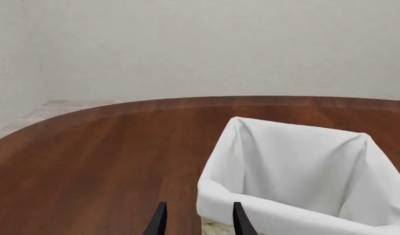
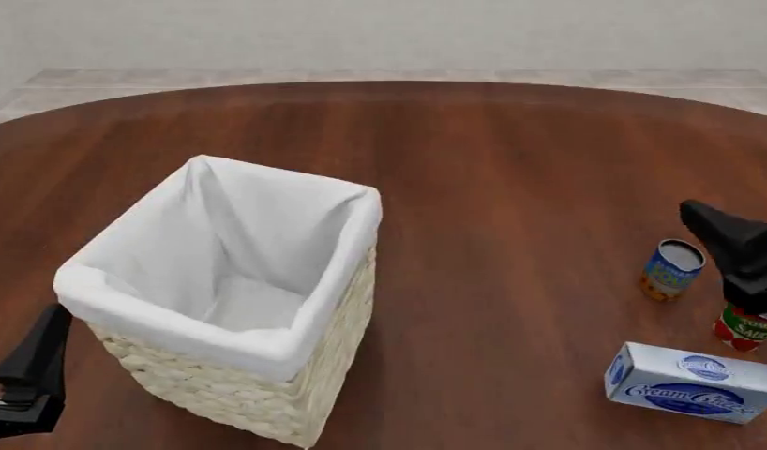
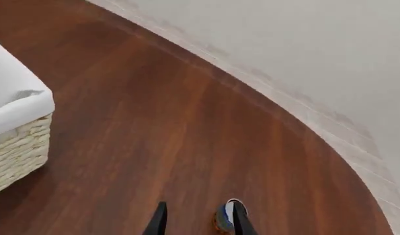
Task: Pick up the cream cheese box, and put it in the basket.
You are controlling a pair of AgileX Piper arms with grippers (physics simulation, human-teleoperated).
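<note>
The cream cheese box [image 2: 694, 382], white and pale blue with a dark blue oval logo, lies on the table at the front right. The basket [image 2: 240, 398], cream wicker with a white liner, stands at the left centre and looks empty. It also shows in the left wrist view [image 1: 272, 211] and the right wrist view [image 3: 17, 152]. My right gripper [image 2: 709, 223] is open and empty, above the cans and beyond the box. Its fingers [image 3: 159, 220] frame bare table. My left gripper [image 2: 46, 342] is open and empty, just left of the basket, fingers [image 1: 159, 223] near its corner.
A blue-yellow can [image 2: 671, 270] stands beyond the box and shows by the right finger [image 3: 223, 216]. A red can [image 2: 742, 328] stands right of it, partly hidden by my right arm. The round wooden table's [image 2: 484, 169] far edge curves across the back.
</note>
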